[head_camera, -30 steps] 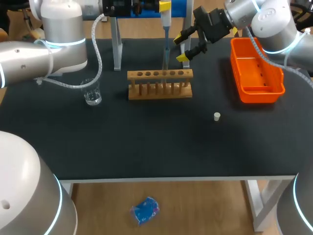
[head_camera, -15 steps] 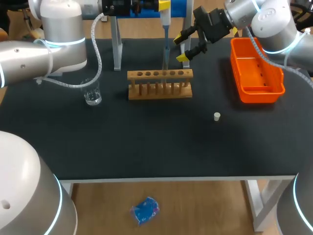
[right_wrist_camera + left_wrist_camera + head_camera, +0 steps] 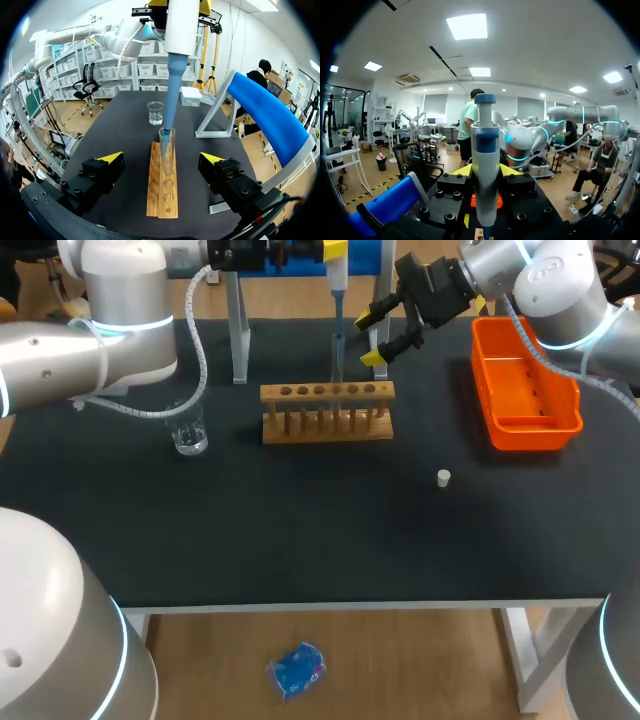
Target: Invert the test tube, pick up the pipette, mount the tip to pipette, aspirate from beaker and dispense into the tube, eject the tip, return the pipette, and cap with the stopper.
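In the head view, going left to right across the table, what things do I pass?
From the left: glass beaker → wooden test tube rack → small white stopper → orange tray.

The pipette [image 3: 338,280] is up in the air over the wooden rack [image 3: 327,412], standing straight up, white body with a blue plunger knob on top. It's got the long blue tip [image 3: 169,95] mounted, and the tip's end sits right in the mouth of the test tube [image 3: 167,152]. Tube's clear, upright, open end up, in one of the rack's middle holes. The little clear beaker [image 3: 188,436] stands upright left of the rack. The white stopper [image 3: 443,477] lies loose on the table, well apart.
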Motion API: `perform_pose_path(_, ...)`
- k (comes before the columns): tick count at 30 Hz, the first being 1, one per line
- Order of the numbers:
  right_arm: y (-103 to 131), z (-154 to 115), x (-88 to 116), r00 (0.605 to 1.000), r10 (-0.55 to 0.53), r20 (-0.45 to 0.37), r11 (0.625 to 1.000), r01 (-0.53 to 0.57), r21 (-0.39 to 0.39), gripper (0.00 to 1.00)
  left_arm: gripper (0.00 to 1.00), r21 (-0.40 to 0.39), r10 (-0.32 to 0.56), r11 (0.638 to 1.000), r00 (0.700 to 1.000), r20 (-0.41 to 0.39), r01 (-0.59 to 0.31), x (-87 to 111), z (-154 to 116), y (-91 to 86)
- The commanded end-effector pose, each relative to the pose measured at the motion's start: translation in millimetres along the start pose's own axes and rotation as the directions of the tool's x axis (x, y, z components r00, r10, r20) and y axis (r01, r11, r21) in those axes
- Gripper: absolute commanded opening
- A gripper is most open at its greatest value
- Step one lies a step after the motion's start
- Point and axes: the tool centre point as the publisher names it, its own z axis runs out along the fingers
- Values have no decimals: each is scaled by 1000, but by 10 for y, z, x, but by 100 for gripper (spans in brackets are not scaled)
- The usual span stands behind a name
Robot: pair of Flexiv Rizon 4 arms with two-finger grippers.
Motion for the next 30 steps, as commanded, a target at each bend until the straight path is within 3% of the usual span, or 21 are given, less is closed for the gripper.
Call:
perform_pose_path(1,-2,-6,-11,1000,-1,-4,1000,1,1,100,0,-2,0,1000,1000,-2,0,-13,-2,-10)
perform_pose_path(30,-2,-6,-11,1000,-1,-4,1000,1,1,100,0,-12,-2,1000,1000,1,2,-59,-10,4)
